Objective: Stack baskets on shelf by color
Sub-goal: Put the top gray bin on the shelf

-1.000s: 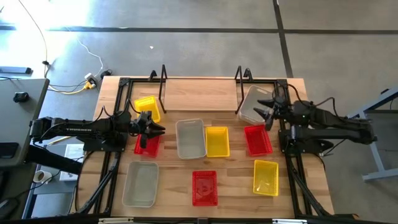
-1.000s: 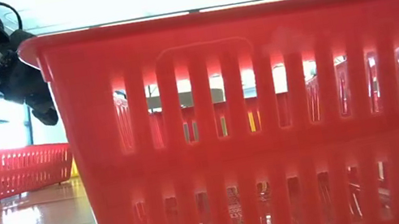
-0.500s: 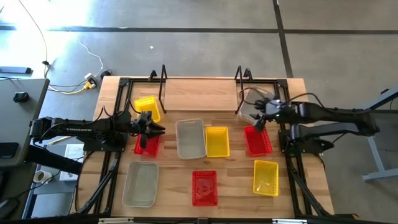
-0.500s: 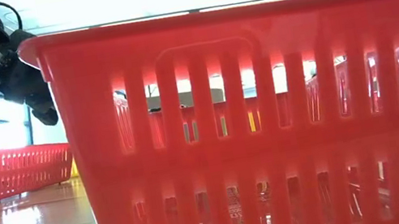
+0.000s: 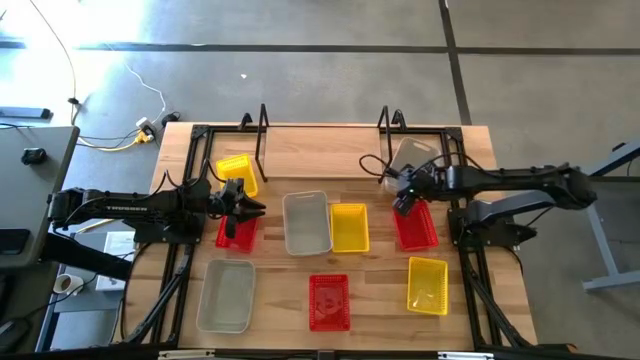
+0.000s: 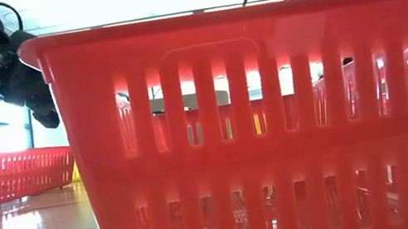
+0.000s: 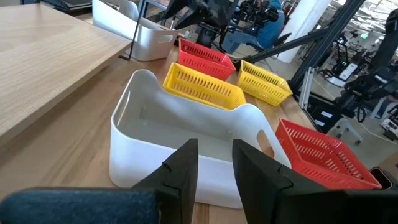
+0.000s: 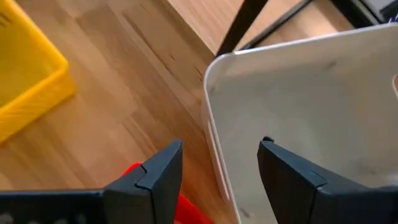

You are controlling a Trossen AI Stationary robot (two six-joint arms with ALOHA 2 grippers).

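Right wrist view: the right gripper (image 8: 214, 171) is seen spread wide over the rim of the translucent grey-white plastic basket (image 8: 298, 118), by the black wire shelf (image 5: 385, 130), nothing held. The left gripper (image 7: 214, 165) is parted, empty.

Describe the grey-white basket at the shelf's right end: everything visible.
The grey-white basket is translucent plastic with rounded corners and a flared rim. It sits upright at the right end of the shelf, empty as far as shown. The right gripper hangs open, its fingers either side of the near rim; contact is unclear.
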